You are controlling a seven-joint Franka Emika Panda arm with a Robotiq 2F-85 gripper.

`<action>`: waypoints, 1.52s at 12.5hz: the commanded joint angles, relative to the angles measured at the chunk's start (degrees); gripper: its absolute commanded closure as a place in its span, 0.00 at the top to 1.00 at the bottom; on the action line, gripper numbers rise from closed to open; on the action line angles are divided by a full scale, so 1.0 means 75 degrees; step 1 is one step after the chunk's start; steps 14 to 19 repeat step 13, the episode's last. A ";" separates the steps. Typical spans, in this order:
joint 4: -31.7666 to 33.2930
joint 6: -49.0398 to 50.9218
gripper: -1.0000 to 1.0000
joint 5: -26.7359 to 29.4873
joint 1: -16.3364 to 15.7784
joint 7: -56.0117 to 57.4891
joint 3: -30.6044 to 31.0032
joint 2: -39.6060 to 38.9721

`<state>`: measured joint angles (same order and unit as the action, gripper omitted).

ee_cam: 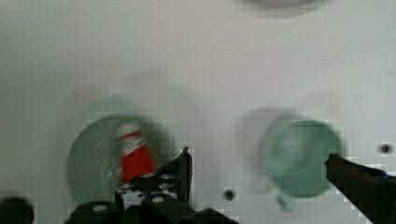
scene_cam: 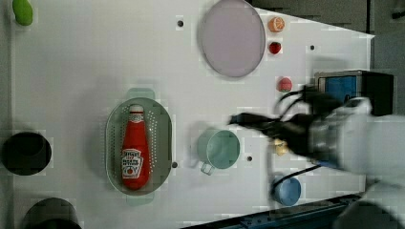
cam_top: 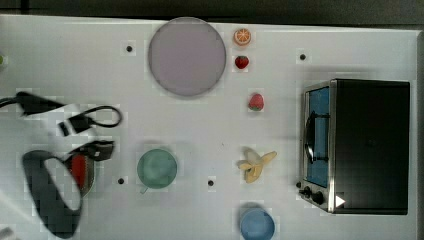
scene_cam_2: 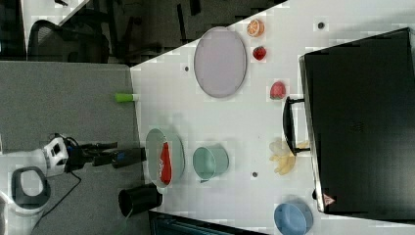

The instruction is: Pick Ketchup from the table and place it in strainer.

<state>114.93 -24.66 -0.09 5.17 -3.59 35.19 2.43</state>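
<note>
One Ketchup (scene_cam: 133, 149) bottle is lying lengthwise inside the strainer (scene_cam: 112, 143), which you are seeing toward the left view's left. Just beside it, to the left view's right, the green cup (scene_cam: 219, 149) is standing on the white table (scene_cam: 95, 62). Further right, the gripper (ee_cam: 257, 163) is hanging above the table with its fingers spread wide apart, gripping nothing.

Red Ketchup (scene_cam: 133, 150) bottle, white cap and label, lies flat lengthwise inside the strainer (scene_cam: 113, 125). Strainer is pale mint-green, oval, perforated, just beside the green cup (scene_cam: 218, 149).
</note>
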 commanded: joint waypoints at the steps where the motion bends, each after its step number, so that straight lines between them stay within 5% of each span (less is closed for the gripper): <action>1: -0.0129 0.0534 1.00 0.0261 0.0747 -0.0203 -0.1145 0.0356; 9: -0.0288 0.1285 1.00 0.0258 0.0844 -0.0121 -0.3630 0.1047; 19: -0.0735 0.1582 1.00 0.0254 0.0824 -0.0121 -0.3610 0.0933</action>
